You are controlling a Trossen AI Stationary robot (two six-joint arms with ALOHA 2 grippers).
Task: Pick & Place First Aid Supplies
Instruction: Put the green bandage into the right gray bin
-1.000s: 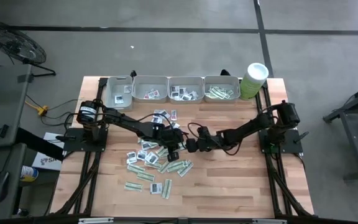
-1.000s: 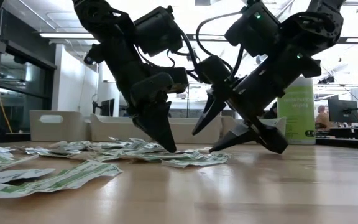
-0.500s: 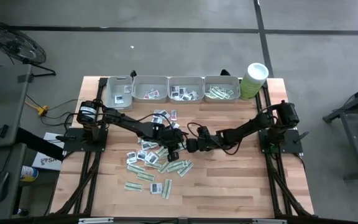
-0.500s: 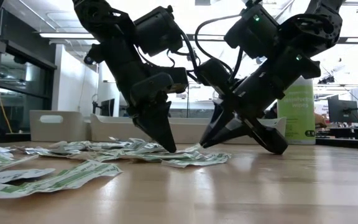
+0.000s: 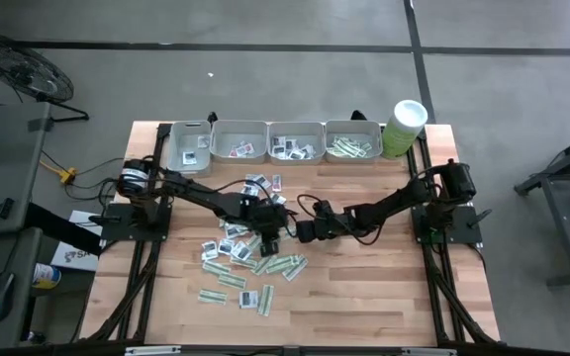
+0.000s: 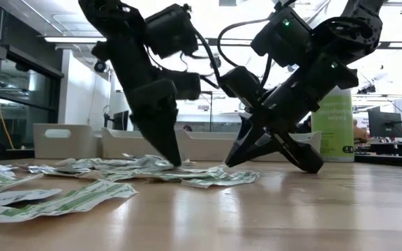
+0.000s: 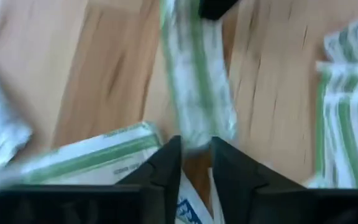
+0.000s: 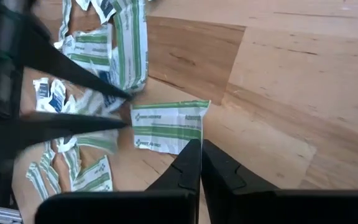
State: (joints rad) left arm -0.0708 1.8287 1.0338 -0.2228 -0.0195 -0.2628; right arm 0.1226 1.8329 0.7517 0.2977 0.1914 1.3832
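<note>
Many first aid supplies (image 5: pixel 245 259), green-white strips and squarish white sachets, lie scattered on the wooden table. Both grippers meet at the right end of this pile. My right gripper (image 8: pixel 200 144) is shut at the edge of a green-white strip sachet (image 8: pixel 166 127). My left gripper (image 7: pixel 196 144) points down just to its left, slightly open with nothing between its fingertips; another strip (image 7: pixel 194 81) lies on the wood beyond them. In the low view my left gripper (image 6: pixel 173 159) stands over the pile, with my right gripper (image 6: pixel 232 162) beside it. My right gripper pinches the green-white strip sachet by the edge nearest it (image 8: pixel 190 138), between its two fingertips. The fingers slant down from the table's right side. The sachet lies flat on the table, its other end reaching toward my left gripper's fingertips.
Several grey trays (image 5: pixel 238 145) stand in a row along the far edge, some holding sachets, with a pale green tub (image 5: pixel 404 127) at their right end. Bare wood (image 5: pixel 384 287) spreads to the right of and nearer than the pile.
My right gripper has shut from wide open, its fingertips closing low at the edge of the pile on the strip sachet. My left gripper has drawn back a little from the right gripper and slightly up.
</note>
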